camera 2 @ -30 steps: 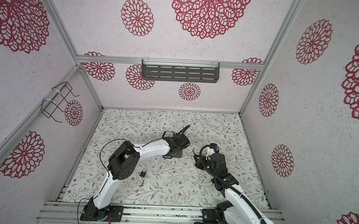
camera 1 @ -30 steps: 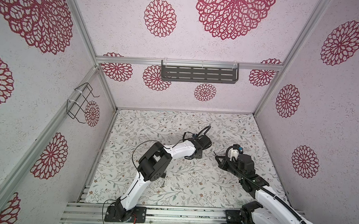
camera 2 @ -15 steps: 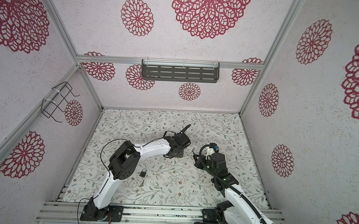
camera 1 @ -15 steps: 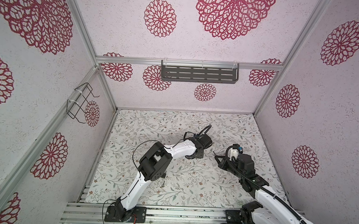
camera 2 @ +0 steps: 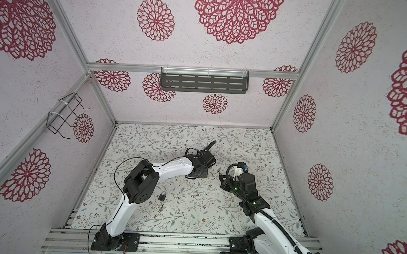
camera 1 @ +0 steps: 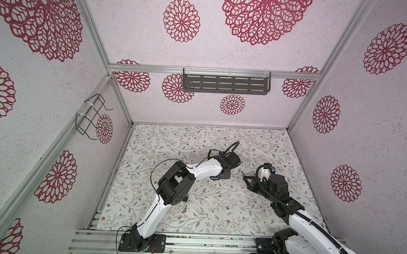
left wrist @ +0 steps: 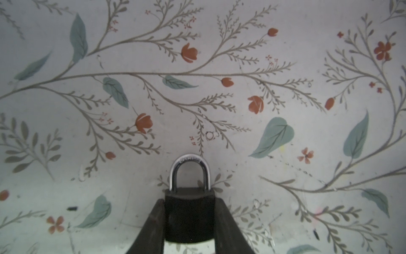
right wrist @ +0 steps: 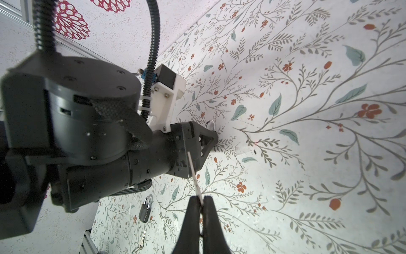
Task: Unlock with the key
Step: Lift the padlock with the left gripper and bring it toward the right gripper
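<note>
1. The left gripper (left wrist: pixel 190 201) is gripping the padlock (left wrist: pixel 189 220). Its jaws are standing partly apart, with a black finger (left wrist: pixel 153 228) pressing on each side of the dark body.
2. The silver shackle (left wrist: pixel 190 159) is pointing straight out past those fingertips, both legs seated in the body. The body's base is sitting between the fingers, in plain sight.
3. The right gripper (right wrist: pixel 202 204) is pinching the key (right wrist: pixel 194 176). Its jaws are closed tight on the head, and the thin silver blade is sticking out beyond the tips.
4. Ahead of that blade, the left gripper's black housing is blocking the right wrist view of the padlock body, so only the shackle is peeking past it.
5. In both top views the two sets of jaws are facing each other, with a strip of bare floral table (camera 1: pixel 236 188) lying between them. The left arm (camera 2: pixel 172 168) is covering its own jaws from above.
6. A second padlock (camera 2: pixel 162 196) is lying flat well behind the left jaws, near that arm's elbow. A spare key (camera 2: pixel 161 208) is lying just beside it.
7. A grey shelf (camera 1: pixel 225 84) and a wire rack (camera 1: pixel 91 116) are hanging on the walls, well apart from both jaws.
</note>
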Motion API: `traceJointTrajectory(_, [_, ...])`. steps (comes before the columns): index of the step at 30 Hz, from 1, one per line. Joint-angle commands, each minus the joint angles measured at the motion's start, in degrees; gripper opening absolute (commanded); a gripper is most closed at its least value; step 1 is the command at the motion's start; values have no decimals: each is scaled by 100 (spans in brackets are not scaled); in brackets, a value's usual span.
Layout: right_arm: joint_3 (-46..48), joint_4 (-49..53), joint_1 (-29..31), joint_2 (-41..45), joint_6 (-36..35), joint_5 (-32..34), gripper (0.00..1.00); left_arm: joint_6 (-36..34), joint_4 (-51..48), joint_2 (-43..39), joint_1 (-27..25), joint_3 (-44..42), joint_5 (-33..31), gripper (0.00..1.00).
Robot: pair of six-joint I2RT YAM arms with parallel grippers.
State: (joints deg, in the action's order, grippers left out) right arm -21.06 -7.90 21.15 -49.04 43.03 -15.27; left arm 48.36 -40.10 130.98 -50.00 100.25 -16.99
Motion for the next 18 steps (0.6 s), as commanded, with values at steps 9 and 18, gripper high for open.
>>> traceJointTrajectory(9, [-35, -193, -35, 69, 110, -117, 0, 107, 347, -404, 47, -538, 73, 13])
traceJointTrajectory(18, [-58, -92, -38, 168, 67, -114, 0, 233, 605, -916, 52, -905, -3, 7])
